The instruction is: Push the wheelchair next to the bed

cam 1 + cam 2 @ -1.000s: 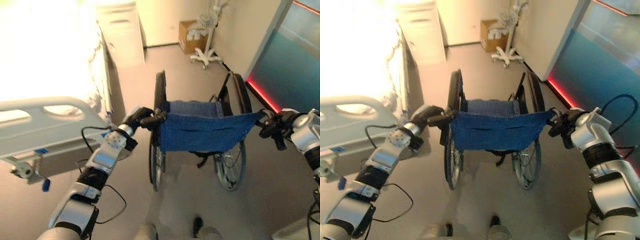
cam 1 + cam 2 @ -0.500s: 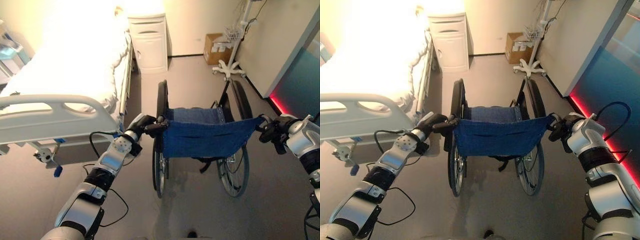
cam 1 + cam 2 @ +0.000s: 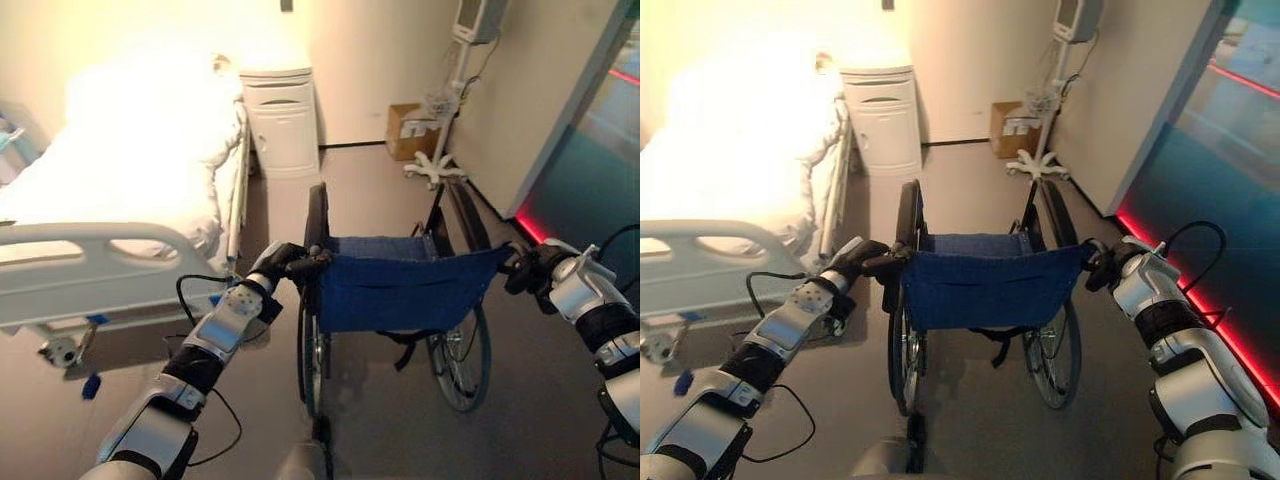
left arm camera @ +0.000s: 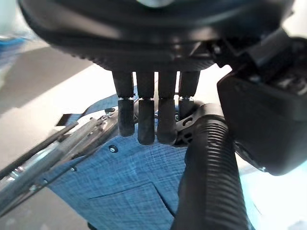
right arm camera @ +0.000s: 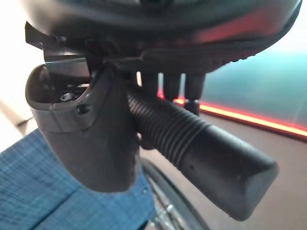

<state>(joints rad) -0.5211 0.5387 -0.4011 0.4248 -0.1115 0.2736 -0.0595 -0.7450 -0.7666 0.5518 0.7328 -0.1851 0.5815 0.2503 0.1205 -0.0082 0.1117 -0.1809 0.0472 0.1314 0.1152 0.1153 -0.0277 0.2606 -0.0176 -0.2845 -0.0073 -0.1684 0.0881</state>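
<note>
Wheelchair [image 3: 400, 300] centre frame, bed [image 3: 130, 190] upper left. Left robot hand [image 3: 283, 262] and right robot hand [image 3: 528, 270] curled round ribbed grips — best hold. Rolls easily; rigid frame, soft sling back.

The bed [image 3: 120, 190] is washed out by glare, its head end cut off.

- Wheelchair [image 3: 400, 290] — is about where it was alongside the bed [image 3: 130, 190], its wheels still near the bed's footboard [image 3: 100, 265] and no nearer the white cabinet [image 3: 283, 120].
- Camera view has tilted up a little — more of the bed's far end now visible.
</note>
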